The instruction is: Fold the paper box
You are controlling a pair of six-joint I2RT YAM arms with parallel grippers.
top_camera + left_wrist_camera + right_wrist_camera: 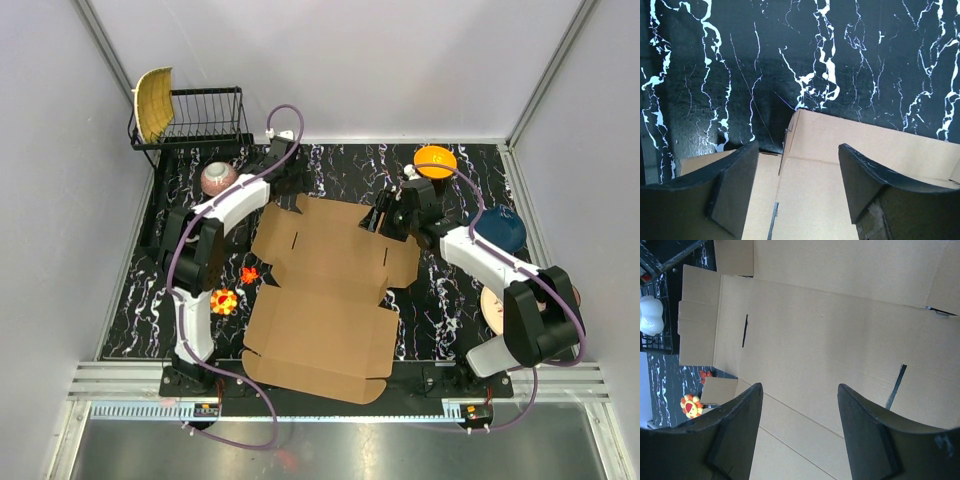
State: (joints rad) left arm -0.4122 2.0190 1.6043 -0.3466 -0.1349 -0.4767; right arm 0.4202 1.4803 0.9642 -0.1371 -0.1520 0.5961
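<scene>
While paper box (pixel 320 300) lies flat and unfolded on worktop (pixel 350 165), its far corner is seen just beneath left claw (pixel 797 146), jaws apart, nothing clamped; its panel is spread beneath right claw (pixel 799 387), likewise apart.

left fingers (pixel 735 190): apart, angled down | right fingers (pixel 735 435): apart, seemingly empty

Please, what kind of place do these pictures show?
Probably a robot test cell, not a home: left arm and right arm bolted at a black marbled table, plain grey walls around, staged props like a dish rack and the flat paper box.
</scene>
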